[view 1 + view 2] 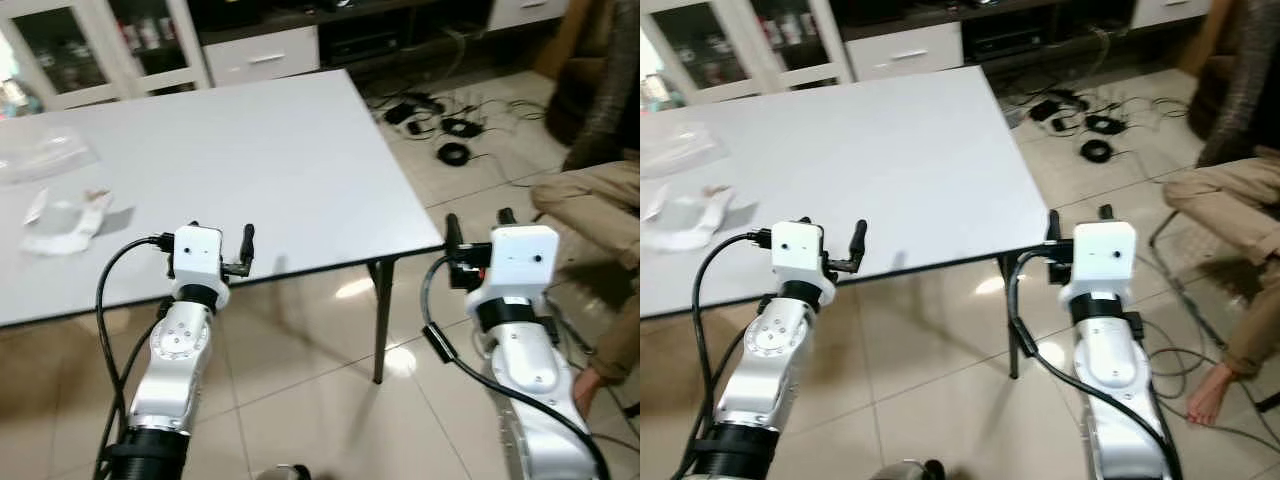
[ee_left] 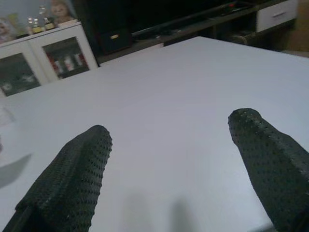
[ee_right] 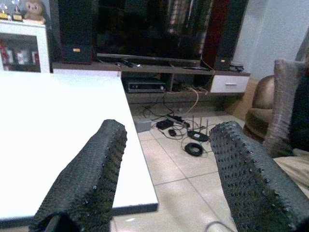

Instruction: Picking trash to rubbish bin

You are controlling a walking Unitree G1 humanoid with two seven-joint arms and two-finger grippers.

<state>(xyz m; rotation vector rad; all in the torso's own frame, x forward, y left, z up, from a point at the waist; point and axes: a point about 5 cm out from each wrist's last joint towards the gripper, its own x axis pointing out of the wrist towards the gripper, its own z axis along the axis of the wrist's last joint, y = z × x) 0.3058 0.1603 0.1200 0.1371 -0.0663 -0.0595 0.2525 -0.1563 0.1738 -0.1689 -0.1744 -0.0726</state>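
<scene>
Nothing picked yet: trash [image 1: 65,222], crumpled white wrapper, lying on tabletop [image 1: 280,160] far left, well apart from both claws. Left claw [image 1: 215,240] & right claw [image 1: 477,228] both spread apart, empty; no bin in sight, so whole job left.

seated person [image 1: 600,200] cut off at right edge, clear wrapper [image 1: 40,152] cropped left

White table [image 1: 260,150] w/ dark legs on glossy tiled floor [image 1: 320,400], glass-door cabinet [image 1: 60,50] behind it, black cables & adapters [image 1: 440,125] tangled on floor nr TV unit [image 3: 145,84], seated person's leg [image 1: 1230,210] & bare foot [image 1: 1210,395] at right.
</scene>
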